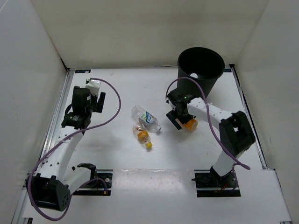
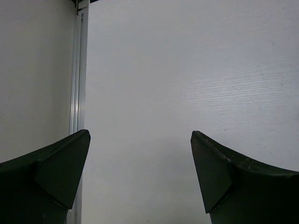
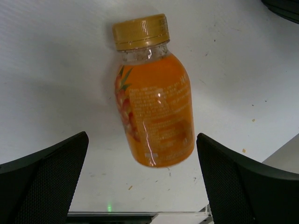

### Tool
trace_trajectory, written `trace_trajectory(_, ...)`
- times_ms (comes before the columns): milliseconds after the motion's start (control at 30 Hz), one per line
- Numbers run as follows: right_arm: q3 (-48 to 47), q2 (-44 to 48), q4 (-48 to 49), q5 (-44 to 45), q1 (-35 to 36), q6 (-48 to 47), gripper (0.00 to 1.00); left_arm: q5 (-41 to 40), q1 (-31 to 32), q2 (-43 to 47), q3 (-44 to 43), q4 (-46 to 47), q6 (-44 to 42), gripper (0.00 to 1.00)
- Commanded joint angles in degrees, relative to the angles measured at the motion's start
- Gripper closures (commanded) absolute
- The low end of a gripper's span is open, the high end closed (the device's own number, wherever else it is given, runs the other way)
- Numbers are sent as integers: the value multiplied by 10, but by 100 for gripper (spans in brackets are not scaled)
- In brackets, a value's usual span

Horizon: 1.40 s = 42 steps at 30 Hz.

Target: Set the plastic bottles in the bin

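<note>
The small orange bottle [image 3: 156, 112] with a yellow cap lies on the table, just ahead of and between the wide-open fingers of my right gripper [image 3: 142, 163]; nothing touches it. In the top view this bottle [image 1: 190, 124] lies by the right gripper [image 1: 180, 121], in front of the black bin [image 1: 201, 65]. The clear bottle with the blue-white label [image 1: 145, 118] and the small clear bottle with the yellow cap [image 1: 143, 136] lie at mid-table. My left gripper [image 1: 96, 95] is open and empty over bare table [image 2: 140, 158]. The white-green-orange labelled bottle is out of view.
White walls enclose the table on three sides. A metal rail [image 2: 77, 70] runs along the left table edge beside the left gripper. The bin's rim [image 3: 285, 7] shows at the top right of the right wrist view.
</note>
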<state>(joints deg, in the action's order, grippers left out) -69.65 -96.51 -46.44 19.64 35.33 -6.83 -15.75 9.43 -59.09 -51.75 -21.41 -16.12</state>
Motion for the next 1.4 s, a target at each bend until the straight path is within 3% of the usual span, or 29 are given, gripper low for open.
trace_trajectory(0, -15, -35, 11, 32, -1, -17, 0, 7, -22, 35, 12, -10, 24, 0)
trace_trajectory(100, -28, -74, 18, 37, -1, -23, 0, 19, -41, 49, 17, -15, 38, 0)
trace_trajectory(167, -38, -89, 10, 26, -1, -7, 8, 19, -46, 55, 23, -21, 38, 0)
trace_trajectory(400, -57, -36, -1, -19, 10, 32, 77, 31, -56, 66, 40, -27, 43, 0)
trace_trajectory(433, -67, -7, -8, -27, 15, 43, 80, 36, -57, 66, 48, -32, 43, 0)
trace_trajectory(600, -187, 117, 17, -135, 26, 49, 80, 36, -68, 71, 72, -32, 43, 0)
trace_trajectory(700, -195, 213, 173, -177, 10, 49, 79, 36, -75, 71, 82, -32, 43, 0)
trace_trajectory(733, -173, 244, 270, -177, -9, 49, 79, 36, -81, 71, 82, -32, 43, 0)
trace_trajectory(833, -159, 235, 388, -91, -47, 63, 76, 47, -81, 77, 98, -37, 35, 0)
trace_trajectory(933, -246, 134, 338, 38, -94, 116, 67, 42, -86, 90, 110, -42, 11, 0)
trace_trajectory(967, -347, 101, 254, 47, -107, 132, 51, 41, -86, 96, 111, -43, 4, 0)
trace_trajectory(1000, -401, 36, 211, 47, -131, 157, 49, 35, -86, 96, 116, -48, -10, 0)
trace_trajectory(1100, -539, -36, 110, 68, -144, 163, 49, 8, -86, 102, 126, -48, -22, 0)
trace_trajectory(1267, -504, -62, 103, 99, -156, 176, 49, -11, -92, 102, 133, -53, -22, 0)
trace_trajectory(1300, -478, -55, 103, 99, -163, 184, 38, -11, -92, 102, 133, -53, -22, 0)
trace_trajectory(1367, -457, -49, 103, 88, -172, 201, 25, -11, -97, 102, 133, -53, -22, 0)
